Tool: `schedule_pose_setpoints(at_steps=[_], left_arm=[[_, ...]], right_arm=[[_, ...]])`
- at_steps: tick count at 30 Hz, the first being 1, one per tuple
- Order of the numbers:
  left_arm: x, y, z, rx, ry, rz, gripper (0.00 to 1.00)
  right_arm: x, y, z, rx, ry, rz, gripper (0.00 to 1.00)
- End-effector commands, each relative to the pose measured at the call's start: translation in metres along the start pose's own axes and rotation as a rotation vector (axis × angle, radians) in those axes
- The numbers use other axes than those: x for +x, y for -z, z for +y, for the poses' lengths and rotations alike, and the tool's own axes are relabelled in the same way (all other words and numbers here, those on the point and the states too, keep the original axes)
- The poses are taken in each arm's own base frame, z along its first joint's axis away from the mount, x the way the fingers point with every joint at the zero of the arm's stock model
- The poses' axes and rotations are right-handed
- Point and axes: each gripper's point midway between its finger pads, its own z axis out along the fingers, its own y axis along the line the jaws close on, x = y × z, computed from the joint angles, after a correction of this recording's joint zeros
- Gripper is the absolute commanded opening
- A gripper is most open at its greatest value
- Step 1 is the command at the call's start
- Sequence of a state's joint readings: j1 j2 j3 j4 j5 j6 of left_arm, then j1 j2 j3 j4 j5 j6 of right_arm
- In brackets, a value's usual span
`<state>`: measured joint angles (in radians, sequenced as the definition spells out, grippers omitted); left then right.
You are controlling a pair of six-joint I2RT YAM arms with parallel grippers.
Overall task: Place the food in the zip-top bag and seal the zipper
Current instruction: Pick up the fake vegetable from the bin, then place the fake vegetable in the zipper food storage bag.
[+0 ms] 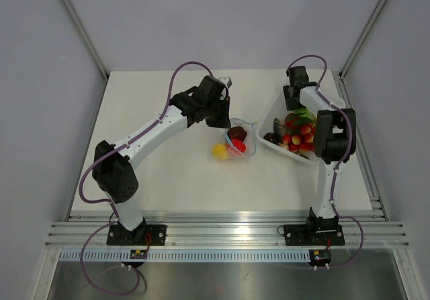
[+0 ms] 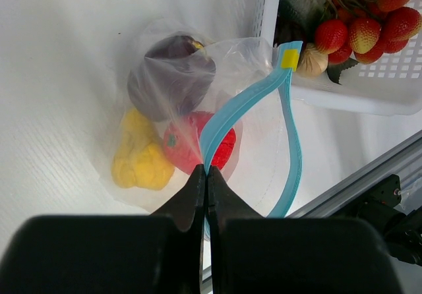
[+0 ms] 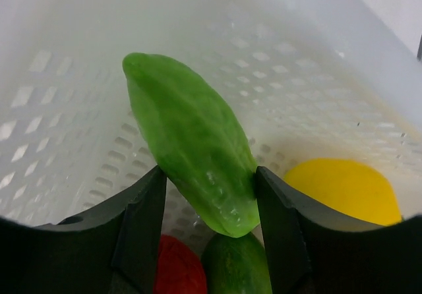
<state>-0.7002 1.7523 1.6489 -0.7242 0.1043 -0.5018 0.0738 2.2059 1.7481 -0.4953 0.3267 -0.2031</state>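
Observation:
The zip-top bag (image 1: 236, 142) lies mid-table with its mouth open; it also shows in the left wrist view (image 2: 198, 109). Inside it are a dark maroon piece (image 2: 170, 76), a yellow piece (image 2: 140, 157) and a red piece (image 2: 198, 146). My left gripper (image 2: 206, 171) is shut on the blue-teal zipper (image 2: 241, 103) at one side of the mouth, and shows from above (image 1: 226, 120). My right gripper (image 3: 210, 183) is inside the white basket (image 3: 310, 76), shut on a light green food piece (image 3: 191, 136). From above, it (image 1: 293, 110) sits over the basket's far corner.
The white perforated basket (image 1: 268, 130) at the right holds several toy foods, among them strawberries (image 2: 362, 33), a yellow piece (image 3: 346, 188), a dark green piece (image 3: 237, 267) and a red one (image 3: 175, 271). An aluminium rail (image 1: 222, 216) runs along the table's near edge.

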Motion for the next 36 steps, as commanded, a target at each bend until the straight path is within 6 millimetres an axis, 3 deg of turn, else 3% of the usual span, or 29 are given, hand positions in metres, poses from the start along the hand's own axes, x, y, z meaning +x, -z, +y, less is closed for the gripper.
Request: schedule_pose_setpoints(at_steps=[1, 4, 10, 17, 29, 36], left_arm=[[-0.021, 0.013, -0.013, 0.051, -0.002, -0.076, 0.0], [-0.022, 0.014, -0.015, 0.063, -0.002, -0.078, 0.0], [-0.023, 0.017, -0.017, 0.074, -0.005, -0.086, 0.0], [-0.025, 0.018, -0.019, 0.081, -0.016, -0.093, 0.0], [-0.025, 0.017, -0.024, 0.106, -0.009, -0.089, 0.0], [-0.028, 0.017, -0.026, 0.12, 0.004, -0.112, 0.0]], right_arm=[[-0.024, 0.042, -0.013, -0.002, -0.128, -0.108, 0.29], [-0.022, 0.055, -0.017, 0.005, -0.168, -0.14, 0.28], [-0.035, 0.11, -0.033, -0.001, -0.274, -0.231, 0.28], [-0.032, 0.159, -0.032, -0.086, -0.359, -0.259, 0.28], [-0.01, 0.23, -0.016, -0.279, -0.437, -0.299, 0.28], [-0.001, 0.265, 0.009, -0.462, -0.454, -0.294, 0.3]])
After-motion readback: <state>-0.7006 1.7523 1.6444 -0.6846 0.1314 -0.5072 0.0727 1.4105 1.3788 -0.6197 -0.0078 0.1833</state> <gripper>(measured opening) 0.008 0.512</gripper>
